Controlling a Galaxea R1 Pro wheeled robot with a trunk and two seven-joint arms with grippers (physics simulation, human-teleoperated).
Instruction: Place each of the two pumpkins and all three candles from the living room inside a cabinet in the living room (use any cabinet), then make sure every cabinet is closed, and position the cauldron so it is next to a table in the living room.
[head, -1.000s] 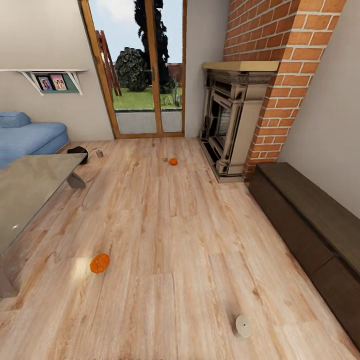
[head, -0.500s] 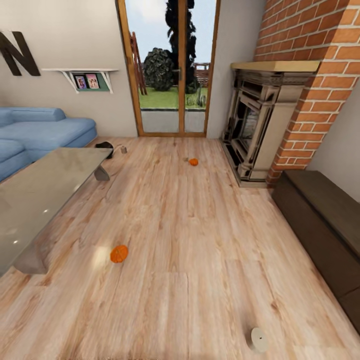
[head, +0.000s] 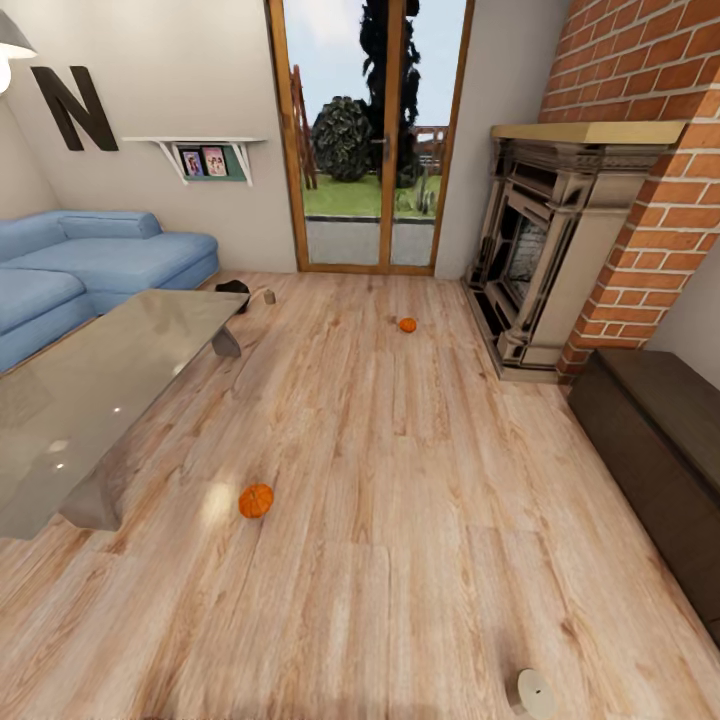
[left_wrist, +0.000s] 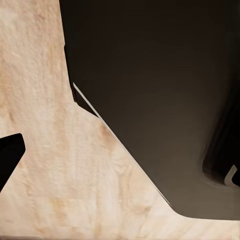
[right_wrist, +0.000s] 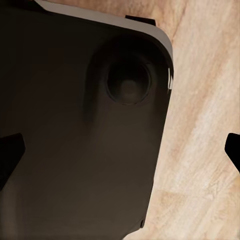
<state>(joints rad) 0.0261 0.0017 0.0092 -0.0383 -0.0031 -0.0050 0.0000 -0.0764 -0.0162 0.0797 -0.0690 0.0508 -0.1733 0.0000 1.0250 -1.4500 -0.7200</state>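
Nearest us, a candle (head: 530, 691) stands upright on the wood floor (head: 400, 480). Next, one pumpkin (head: 256, 500) beside the glass table (head: 90, 390). At our right, the cabinet (head: 655, 440), drawers closed. Farther, a second pumpkin (head: 407, 325) near the fireplace (head: 545, 260); another candle (head: 269, 296) beside a dark cauldron (head: 234, 288). Both grippers' fingers are wide open.
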